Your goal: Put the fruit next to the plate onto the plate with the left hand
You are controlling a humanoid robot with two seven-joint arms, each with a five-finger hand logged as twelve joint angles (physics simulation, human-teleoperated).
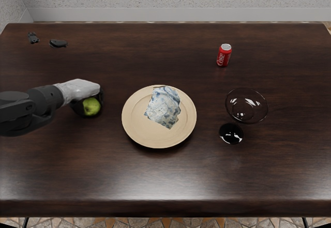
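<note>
A green fruit (92, 106) sits on the dark table to the left of the tan plate (135, 127). My left hand (89, 100) comes in from the left edge and lies over the fruit, its dark fingers curled around it. A blue-and-white crumpled object (163, 107) rests on the plate's middle. The fruit is still on the table surface, a short gap from the plate's rim. The right arm does not show.
A red soda can (223, 55) stands at the back right. A clear stemmed glass with a dark round foot stands right of the plate. Two small dark items (58, 43) lie at the back left.
</note>
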